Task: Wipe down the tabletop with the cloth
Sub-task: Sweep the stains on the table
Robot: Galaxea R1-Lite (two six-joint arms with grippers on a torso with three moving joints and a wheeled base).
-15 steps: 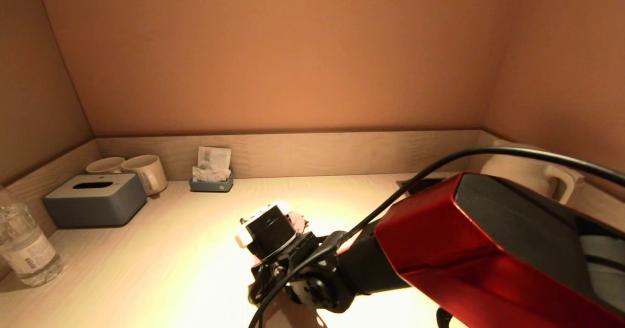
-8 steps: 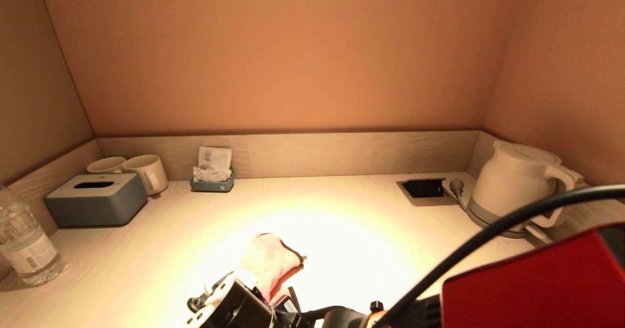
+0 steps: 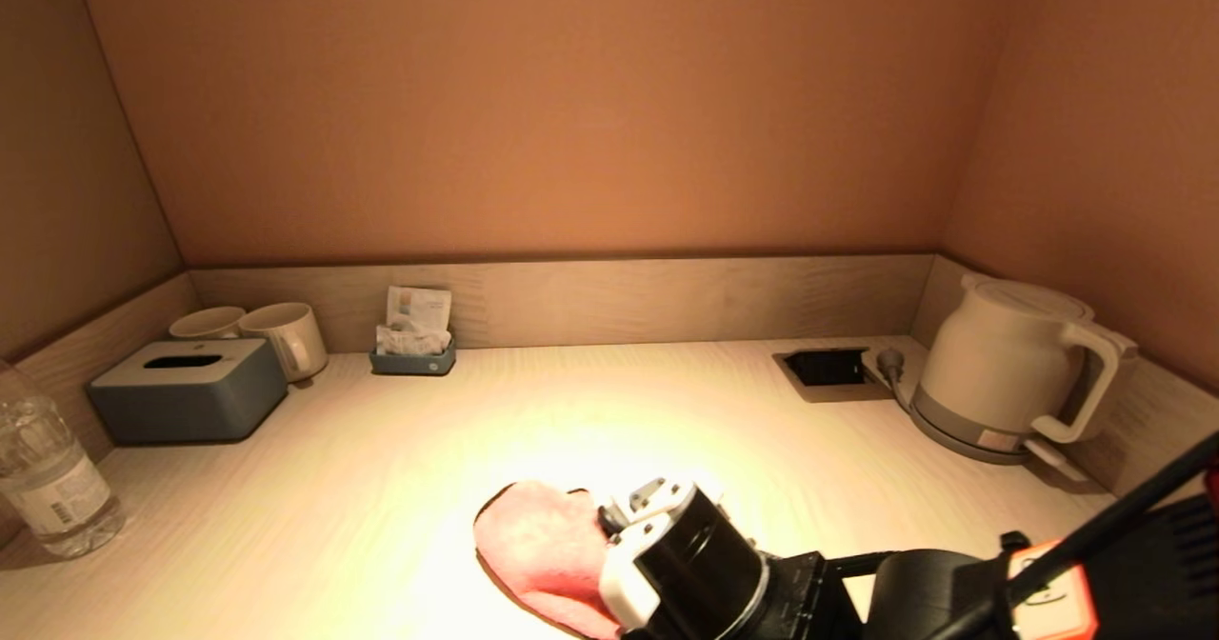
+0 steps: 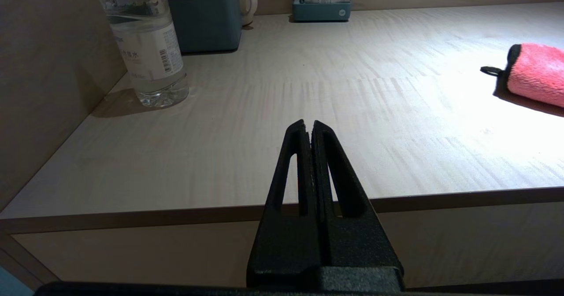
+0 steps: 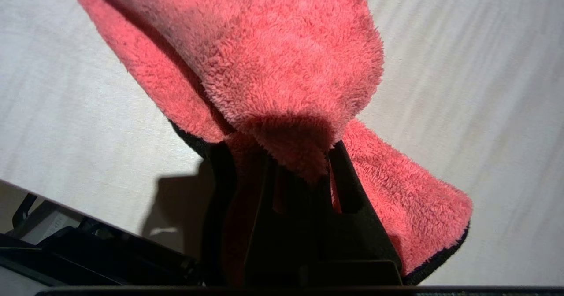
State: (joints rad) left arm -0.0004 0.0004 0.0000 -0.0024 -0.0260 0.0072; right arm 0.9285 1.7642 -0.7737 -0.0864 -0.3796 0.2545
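A pink fluffy cloth (image 3: 548,550) with a black hem lies on the pale wooden tabletop (image 3: 667,421) near its front middle. It also shows in the left wrist view (image 4: 537,73) and the right wrist view (image 5: 273,58). My right gripper (image 5: 299,164) is shut on a fold of the cloth, which drapes over its fingertips; in the head view its wrist (image 3: 681,550) sits just right of the cloth. My left gripper (image 4: 308,126) is shut and empty, held off the table's front edge at the left.
A water bottle (image 3: 43,478), a grey tissue box (image 3: 186,388) and two mugs (image 3: 281,335) stand at the left. A small tray of sachets (image 3: 412,345) is at the back. A white kettle (image 3: 1009,364) and a recessed socket (image 3: 827,368) are at the right.
My right gripper has pulled the cloth from mid-table towards the front edge, first leftwards, then back to the right. The red forearm has dropped out of the view, uncovering the kettle.
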